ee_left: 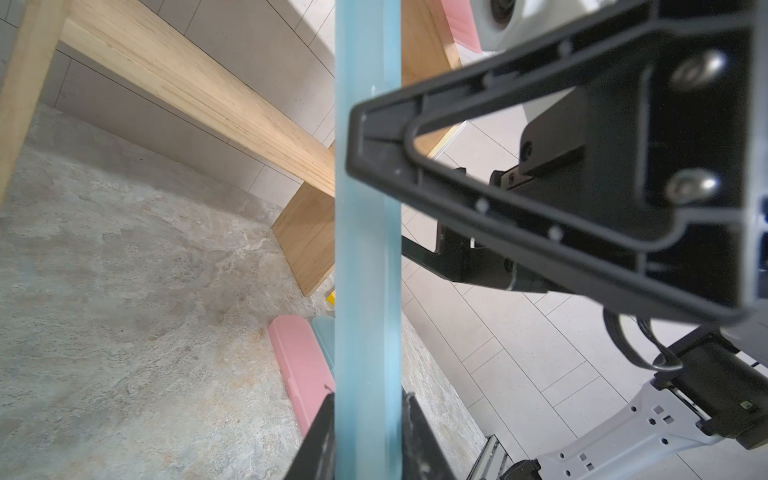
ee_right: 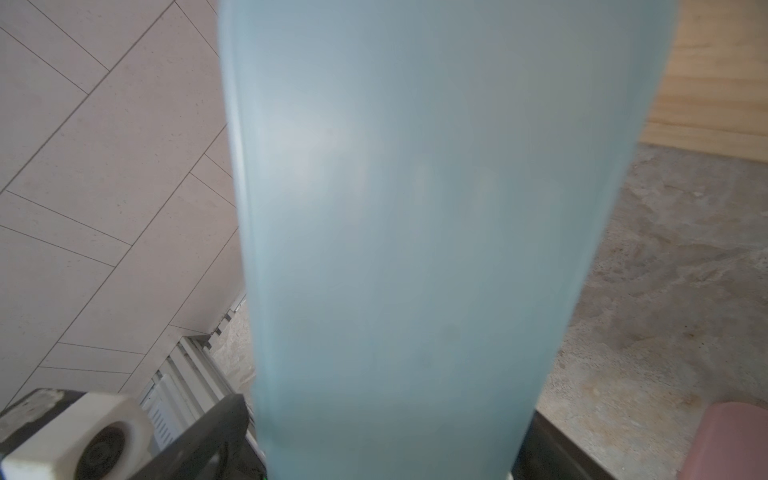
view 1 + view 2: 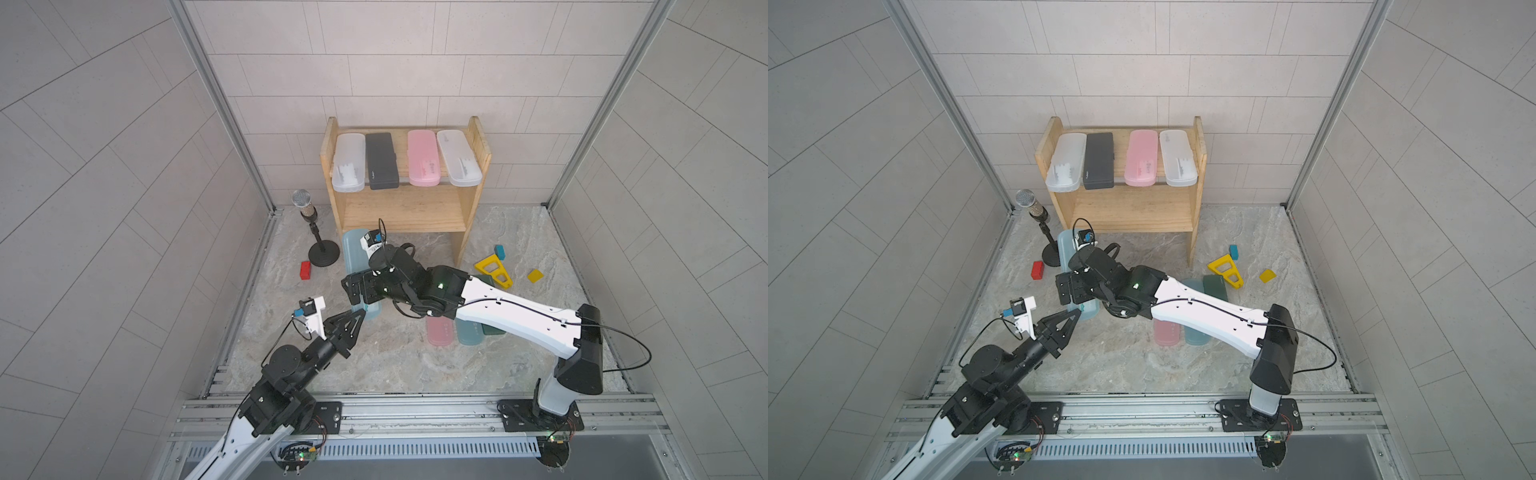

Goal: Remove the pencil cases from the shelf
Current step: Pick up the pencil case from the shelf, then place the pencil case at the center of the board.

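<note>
A light teal pencil case [image 3: 353,249] [image 1: 365,249] [image 2: 415,208] hangs in front of the shelf [image 3: 403,216]. My left gripper [image 3: 362,311] [image 1: 368,411] is shut on the near end of this case, across its thin side. My right gripper [image 3: 360,291] [image 2: 386,419] is open, one finger on each side of the case's width. The shelf's top tier holds a white case [image 3: 349,164], a black one [image 3: 381,162], a pink one [image 3: 423,158] and another white one [image 3: 459,158]. On the floor, partly under my right arm, lie pink [image 3: 439,332], teal [image 3: 469,334] and dark green [image 3: 494,330] cases.
A microphone on a round stand [image 3: 309,216] is left of the shelf, with a red block [image 3: 305,270] beside it. Right of the shelf lie a yellow triangular frame [image 3: 494,270], a small teal block [image 3: 499,250] and a yellow piece [image 3: 535,275].
</note>
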Robot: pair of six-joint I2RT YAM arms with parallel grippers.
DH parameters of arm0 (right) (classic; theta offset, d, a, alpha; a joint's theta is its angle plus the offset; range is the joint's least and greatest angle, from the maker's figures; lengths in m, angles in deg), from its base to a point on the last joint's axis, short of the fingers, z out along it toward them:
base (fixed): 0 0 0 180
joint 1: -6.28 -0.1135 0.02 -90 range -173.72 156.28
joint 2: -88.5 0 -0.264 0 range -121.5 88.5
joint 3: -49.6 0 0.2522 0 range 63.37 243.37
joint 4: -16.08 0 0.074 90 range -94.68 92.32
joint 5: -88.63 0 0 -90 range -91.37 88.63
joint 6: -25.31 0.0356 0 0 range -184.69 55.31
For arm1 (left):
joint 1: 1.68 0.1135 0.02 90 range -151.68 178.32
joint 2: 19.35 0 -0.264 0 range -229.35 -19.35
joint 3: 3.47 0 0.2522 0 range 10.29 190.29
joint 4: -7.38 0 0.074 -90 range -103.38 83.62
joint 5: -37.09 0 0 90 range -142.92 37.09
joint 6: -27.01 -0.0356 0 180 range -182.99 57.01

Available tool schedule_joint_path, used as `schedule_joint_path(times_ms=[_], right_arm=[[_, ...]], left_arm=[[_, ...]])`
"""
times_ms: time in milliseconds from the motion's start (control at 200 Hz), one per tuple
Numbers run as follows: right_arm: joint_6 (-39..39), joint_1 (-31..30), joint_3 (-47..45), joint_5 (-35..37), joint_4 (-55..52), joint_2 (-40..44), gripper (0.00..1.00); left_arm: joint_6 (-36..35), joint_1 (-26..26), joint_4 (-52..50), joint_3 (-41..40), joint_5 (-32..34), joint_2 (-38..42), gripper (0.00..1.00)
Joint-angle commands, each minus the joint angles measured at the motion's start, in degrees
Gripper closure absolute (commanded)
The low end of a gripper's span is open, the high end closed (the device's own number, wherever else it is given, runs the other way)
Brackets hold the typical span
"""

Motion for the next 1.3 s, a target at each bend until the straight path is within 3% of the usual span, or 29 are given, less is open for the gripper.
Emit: schedule_joint_path(times_ms=[0, 215, 235, 255, 375, 425, 455, 710, 861, 1086, 1296], right_arm=[[-0.3, -0.3, 0.2, 2.1, -1.2, 0.3, 0.03], [-0.3, -0.3, -1.0, 2.8, -0.9, 1.3, 0.18], [-0.2, -0.2, -1.2, 2.9, -0.7, 1.5, 0.2], [-0.2, -0.1, -1.6, 3.0, -0.5, 1.6, 0.2], [0.2, 0.6, -5.0, 3.2, 0.5, 3.5, 0.24], [0.4, 1.2, -7.3, 3.4, 1.0, 5.0, 0.24], [0.8, 1.7, -8.8, 3.3, 1.3, 6.1, 0.24], [3.3, 9.1, -24.0, -1.8, 1.6, 13.8, 0.24], [4.2, 10.3, -27.4, -2.8, 1.5, 13.2, 0.23], [7.4, 10.9, -25.7, -5.5, 2.3, 6.0, 0.19], [8.6, 12.6, -24.5, -4.5, 2.9, -0.2, 0.2]], left_arm=[[-0.5, 0.1, 3.4, -0.4, -0.7, 1.1, 1.0], [-0.6, 0.1, 3.5, -0.5, -1.5, 1.1, 1.0], [-0.5, 0.1, 3.4, -0.5, -1.4, 1.2, 0.96], [-0.5, 0.1, 3.4, -0.5, -1.4, 1.2, 0.9], [-0.7, 0.1, 1.3, -0.1, 0.2, 1.9, 0.26], [-0.9, 0.2, -0.6, 0.2, 1.6, 2.2, 0.06], [-1.1, 0.1, -2.0, 0.5, 2.7, 2.1, 0.01], [-5.5, 0.2, -14.0, 6.1, 13.8, -0.4, 0.0], [-8.9, 0.1, -16.7, 11.0, 17.8, -7.9, 0.0], [-10.4, 0.1, -16.1, 17.6, 14.9, -22.7, 0.0], [-9.3, 0.1, -14.7, 16.6, 15.0, -21.7, 0.0]])
